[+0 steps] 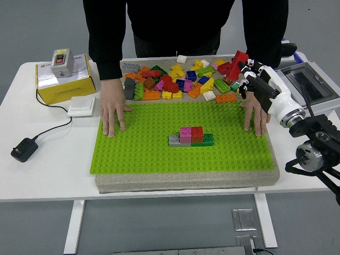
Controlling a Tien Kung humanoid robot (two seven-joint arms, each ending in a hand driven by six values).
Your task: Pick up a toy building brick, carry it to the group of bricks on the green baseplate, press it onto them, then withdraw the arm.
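A: Right hand [249, 74], upper right of frame: white and black, fingers closed round a red brick [238, 58] that sticks up tilted above the far right end of the loose brick pile [178, 79]. How much of the brick sits inside the grip is hidden.

B: Left hand?

A: Nowhere in frame. Green baseplate [149, 151] lies mid-frame on a grey slab [186, 179] on the white counter [42, 170]. Brick group [191, 136] at plate centre: grey, pink, red, green, joined in a short row.

B: The person?

A: Head and upper body cut off by the top edge. Person's left-of-frame hand [113, 109] lies flat on the plate's far left corner; person's right-of-frame hand [256, 112] lies flat at the far right corner, partly covered by the robot's forearm.

B: Elsewhere?

A: Yellow box [64, 79] with a grey switch unit [60, 60] on it, upper left; black plug [23, 149] on its cable, left edge.
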